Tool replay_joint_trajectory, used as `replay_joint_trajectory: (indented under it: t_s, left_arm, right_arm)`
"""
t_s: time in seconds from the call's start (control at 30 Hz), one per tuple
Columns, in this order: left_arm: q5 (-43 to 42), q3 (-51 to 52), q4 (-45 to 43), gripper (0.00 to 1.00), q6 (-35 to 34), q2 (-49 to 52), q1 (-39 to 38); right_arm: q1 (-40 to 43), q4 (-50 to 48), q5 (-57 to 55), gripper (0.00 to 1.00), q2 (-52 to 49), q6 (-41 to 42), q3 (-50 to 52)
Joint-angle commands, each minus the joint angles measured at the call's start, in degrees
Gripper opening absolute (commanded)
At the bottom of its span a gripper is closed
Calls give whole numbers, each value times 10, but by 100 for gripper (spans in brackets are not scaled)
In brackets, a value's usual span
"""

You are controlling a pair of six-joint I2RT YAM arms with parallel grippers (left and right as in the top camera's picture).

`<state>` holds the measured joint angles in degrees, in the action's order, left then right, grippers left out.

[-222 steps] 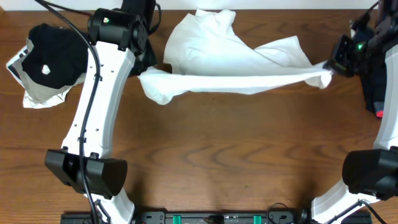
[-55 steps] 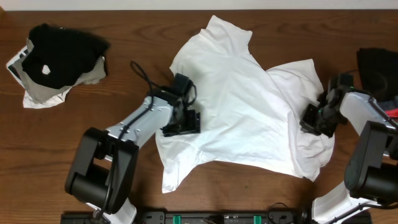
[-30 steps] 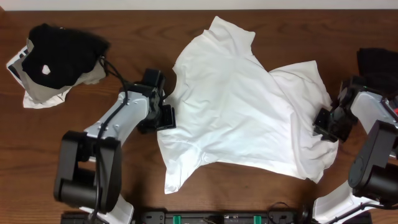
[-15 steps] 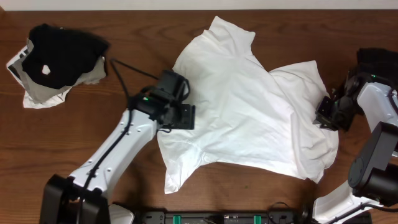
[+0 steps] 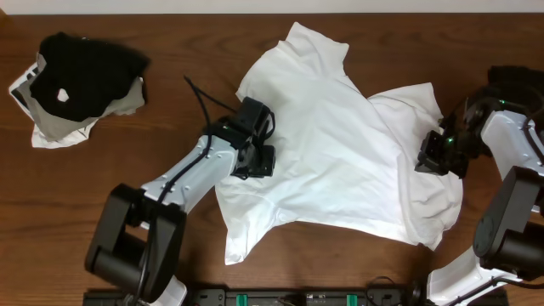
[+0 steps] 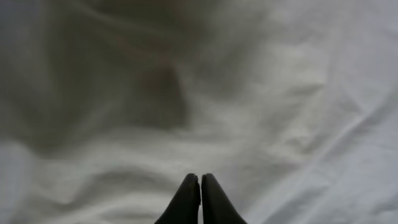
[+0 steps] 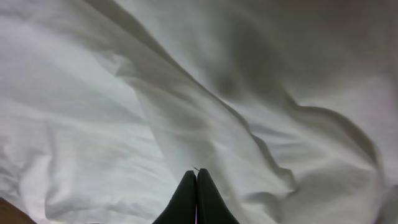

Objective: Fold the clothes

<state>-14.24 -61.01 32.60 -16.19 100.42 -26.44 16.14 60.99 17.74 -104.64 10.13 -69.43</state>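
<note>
Both closed tight: left gripper [image 6: 199, 178], right gripper [image 7: 196, 173] | on T-shirt [image 5: 331, 153], pinch unclear

A: Is there cloth pinched in the left gripper [image 6: 199, 180]?
B: Can't tell. That wrist view is blurred, and the T-shirt [image 5: 331, 153] runs off every edge.
A: And the right gripper [image 7: 196, 176]?
B: The tips are pressed together against the fabric, so any pinch is hidden. From overhead, the arms [image 5: 200, 166] cover both sets of tips. The black garment [image 5: 520, 85] is cut off at the right edge.
</note>
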Motion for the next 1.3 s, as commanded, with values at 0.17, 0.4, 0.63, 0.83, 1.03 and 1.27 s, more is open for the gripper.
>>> replay_joint_trajectory:
  t_s: [0.17,0.4,0.63,0.83,1.03,1.27]
  left_arm:
    - [0,-9,-6,6,5,25,32]
    - [8,-9,-6,6,5,26,74]
    - [7,-7,-6,6,5,26,85]
    - [8,-7,-12,6,5,27,88]
    - [14,-7,-15,6,5,43,87]
    - [15,-7,-17,6,3,71,88]
  right_arm:
    - [-5,9,9,1,-7,-10,-9]
    - [-5,16,9,1,-7,-10,-9]
    - [-5,17,10,1,-7,-10,-9]
    - [-5,24,9,2,-7,-10,-9]
    - [-5,30,10,2,-7,-10,-9]
    - [-5,32,9,3,-6,-10,-9]
